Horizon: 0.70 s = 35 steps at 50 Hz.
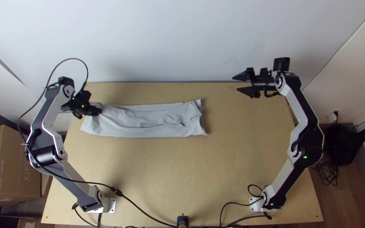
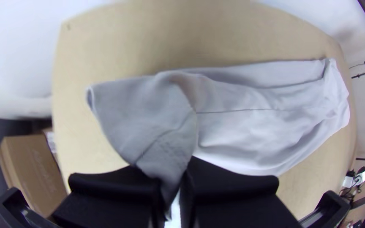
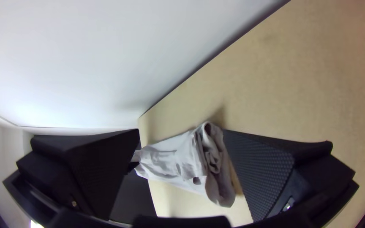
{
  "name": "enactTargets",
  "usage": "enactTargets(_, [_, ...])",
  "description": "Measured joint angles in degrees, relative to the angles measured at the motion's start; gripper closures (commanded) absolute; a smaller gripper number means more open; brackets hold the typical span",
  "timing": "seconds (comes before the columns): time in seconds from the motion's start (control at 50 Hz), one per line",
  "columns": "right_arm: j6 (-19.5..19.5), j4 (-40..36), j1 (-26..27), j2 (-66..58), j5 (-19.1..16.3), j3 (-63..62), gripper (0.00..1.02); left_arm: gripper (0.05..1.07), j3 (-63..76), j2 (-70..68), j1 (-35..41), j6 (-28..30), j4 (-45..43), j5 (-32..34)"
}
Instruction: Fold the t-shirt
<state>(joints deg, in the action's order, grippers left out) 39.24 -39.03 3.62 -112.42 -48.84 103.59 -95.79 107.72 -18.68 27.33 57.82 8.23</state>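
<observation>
As it lies, the t-shirt [image 1: 148,121] stretches lengthwise from left to right.

Silver-grey links [image 1: 283,176] meet black joints [image 1: 312,146] bearing green lights [image 1: 305,157]

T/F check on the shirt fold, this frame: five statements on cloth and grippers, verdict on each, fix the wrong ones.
1. The left gripper pinches cloth at one end of the t-shirt. True.
2. The right gripper is open and away from the cloth. True.
3. The t-shirt lies spread out to its full width. False: it lies in a long, narrow, wrinkled strip.
4. Both grippers hold the t-shirt. False: just the left gripper does.
5. The t-shirt lies nearer the far edge of the table than the near edge. True.
</observation>
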Motion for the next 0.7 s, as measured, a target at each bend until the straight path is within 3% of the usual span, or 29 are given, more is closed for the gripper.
enactTargets(0.34, [-2.5, -0.5, 5.6, 5.1, 0.4, -2.5, 0.11, 1.05, -14.8, -2.3, 2.0, 3.8, 10.2, -6.1])
enactTargets(0.46, [-3.3, -0.5, 6.1, 6.8, 0.4, -4.3, 0.10, 1.05, -15.6, -2.4, 6.7, 3.7, 11.6, -11.1])
enactTargets(0.7, [-5.0, -0.5, 7.6, 9.5, 0.4, -7.8, 0.10, 1.05, -16.9, -2.4, 18.1, 1.8, 13.9, -13.2])
